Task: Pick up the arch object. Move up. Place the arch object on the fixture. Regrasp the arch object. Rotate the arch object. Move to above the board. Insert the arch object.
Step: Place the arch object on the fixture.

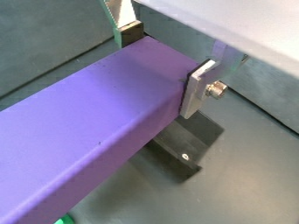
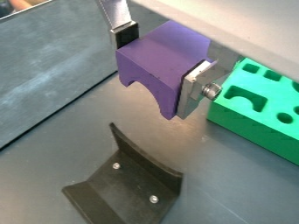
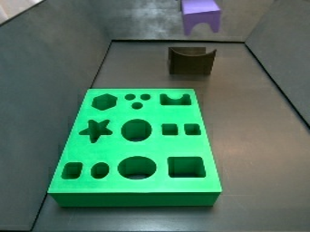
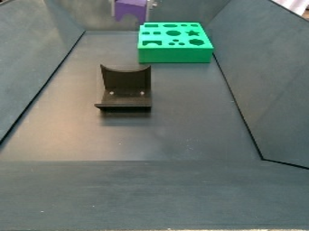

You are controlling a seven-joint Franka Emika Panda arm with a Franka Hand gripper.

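While the pincer [image 2: 158, 63] is hanging in the air above the dark floor, its flat silver fingers [image 2: 197, 85] are clamping the arch object [image 2: 158, 59] on two opposite sides, one plate on each side, in both wrist views. In a wrist view the purple block [image 1: 93, 122] is running long and level between the plates, and its underside notch is showing in the other. The arch object is touching nothing but the fingers. Below it, the fixture [image 2: 126, 182] is standing on the floor, well apart from the block. In both side views the arch object [image 3: 200, 11] is sitting at the top edge, above the fixture [image 3: 190, 59]. The board [image 3: 140, 145] is lying flat on the floor, near the fixture [image 4: 123, 87] but not touching it.
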